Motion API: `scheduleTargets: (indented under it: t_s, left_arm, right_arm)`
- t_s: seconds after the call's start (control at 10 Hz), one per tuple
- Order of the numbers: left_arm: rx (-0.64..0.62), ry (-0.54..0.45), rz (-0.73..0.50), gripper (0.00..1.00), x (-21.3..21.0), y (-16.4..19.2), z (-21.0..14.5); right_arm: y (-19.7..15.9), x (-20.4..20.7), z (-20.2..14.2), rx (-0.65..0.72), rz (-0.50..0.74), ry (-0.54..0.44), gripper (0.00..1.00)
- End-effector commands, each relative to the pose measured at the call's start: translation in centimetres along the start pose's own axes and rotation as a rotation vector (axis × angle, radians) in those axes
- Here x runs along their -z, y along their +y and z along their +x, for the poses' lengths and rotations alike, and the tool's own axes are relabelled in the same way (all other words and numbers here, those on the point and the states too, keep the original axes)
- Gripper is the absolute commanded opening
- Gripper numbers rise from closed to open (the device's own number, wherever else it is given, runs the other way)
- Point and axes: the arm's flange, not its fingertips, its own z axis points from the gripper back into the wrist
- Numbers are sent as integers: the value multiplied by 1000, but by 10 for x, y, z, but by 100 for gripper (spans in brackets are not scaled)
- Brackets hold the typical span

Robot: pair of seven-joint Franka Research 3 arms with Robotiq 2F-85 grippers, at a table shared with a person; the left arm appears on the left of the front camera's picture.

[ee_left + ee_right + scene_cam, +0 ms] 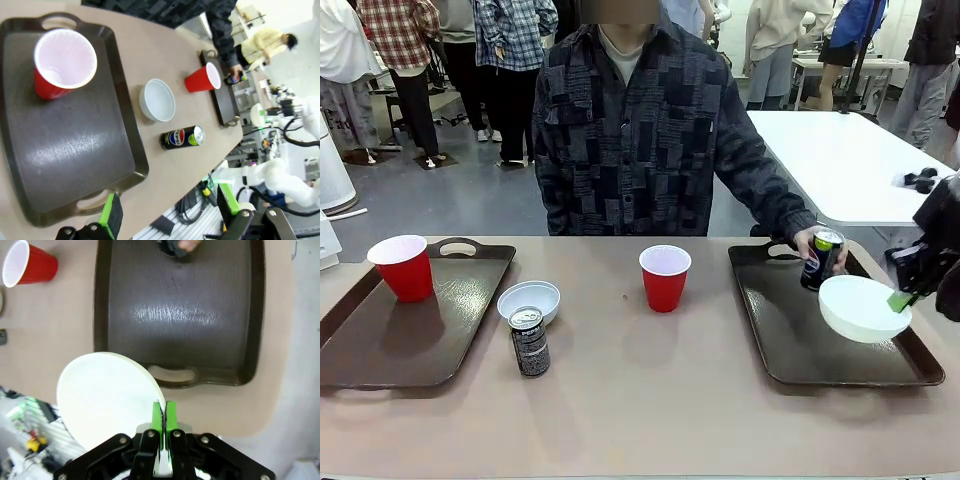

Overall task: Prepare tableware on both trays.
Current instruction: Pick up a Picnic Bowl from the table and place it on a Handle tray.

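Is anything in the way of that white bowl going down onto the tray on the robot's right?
Nothing visible does. The right gripper grips the bowl by its rim over the tray's near end; the tray's middle is bare. A person's hand holds a can at its far end, apart from the bowl.

The dark drink can [530, 343] standing on the table [650, 390] carries the brand word PEPSI in light letters just below its top rim. In the left wrist view this can [182, 137] shows "pepsi" across the middle of the round red, white and blue emblem. The second can [820, 262], in the person's hand [802, 243], shows that emblem; its lettering is too small to read.
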Motion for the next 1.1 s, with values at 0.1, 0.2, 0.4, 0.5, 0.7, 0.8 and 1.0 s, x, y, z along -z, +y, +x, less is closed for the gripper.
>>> scheduleTargets:
  t_s: [0.1,0.2,0.4,0.5,0.7,0.8,1.0]
  left_arm:
    - [1,-9,-11,100,-1,0,0]
    - [1,-9,-11,100,-1,0,0]
    - [1,-9,-11,100,-1,0,0]
    - [1,-9,-11,100,-1,0,0]
    - [1,-9,-11,100,-1,0,0]
    - [1,-9,-11,100,-1,0,0]
    - [1,-9,-11,100,-1,0,0]
  right_arm:
    - [-8,23,-32,11,-25,4,4]
    - [-7,25,-31,14,-31,19,4]
    - [-3,29,-23,16,-40,27,4]
    - [7,38,-2,25,-46,-13,4]
    - [15,78,31,32,-77,-87,4]
    - [15,96,37,37,-87,-106,4]
    - [12,125,42,22,-92,-133,4]
